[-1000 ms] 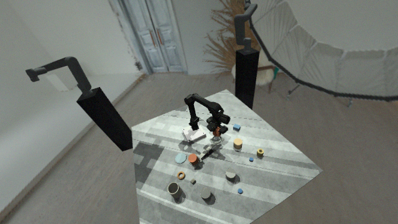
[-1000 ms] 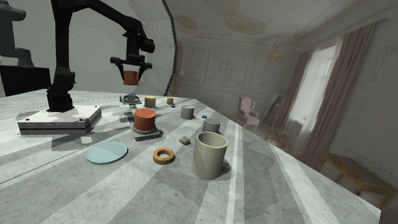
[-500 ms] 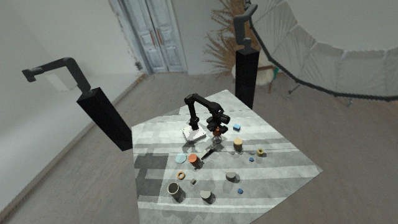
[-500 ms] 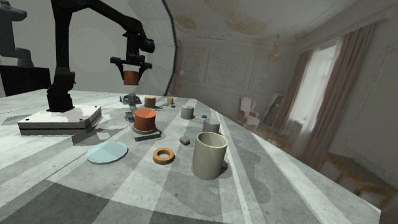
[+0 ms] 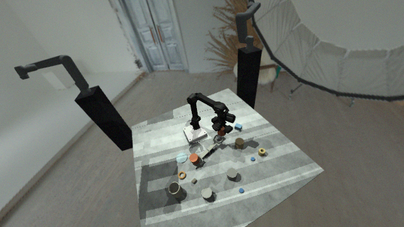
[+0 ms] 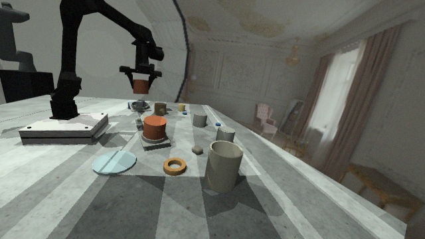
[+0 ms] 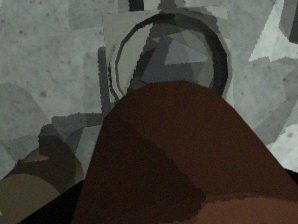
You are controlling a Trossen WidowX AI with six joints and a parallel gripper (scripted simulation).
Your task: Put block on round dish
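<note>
My gripper [image 5: 222,128] [image 6: 141,81] is shut on a red-brown cup [image 5: 221,133] [image 6: 141,87] [image 7: 160,145], held upright in the air above the far end of the balance. On that end, inside a raised ring [image 7: 224,62], a grey block [image 6: 140,104] [image 7: 184,56] shows, partly hidden by the cup in the wrist view. The other cup [image 5: 194,158] [image 6: 155,128], orange-red, stands on the near end of the balance [image 5: 208,152] [image 6: 156,144]. The round dish [image 5: 181,157] [image 6: 114,162], pale blue and flat, lies beside that end, with nothing on it.
A brown cylinder [image 5: 239,143] [image 6: 160,109] and a blue block [image 5: 238,127] stand near the held cup. An orange ring [image 5: 178,176] [image 6: 174,170], a small stone [image 5: 194,181] [image 6: 197,150] and a tall beige cup [image 5: 176,190] [image 6: 223,169] are near the dish. Two grey cylinders [image 5: 232,174] [image 5: 207,193] stand farther out.
</note>
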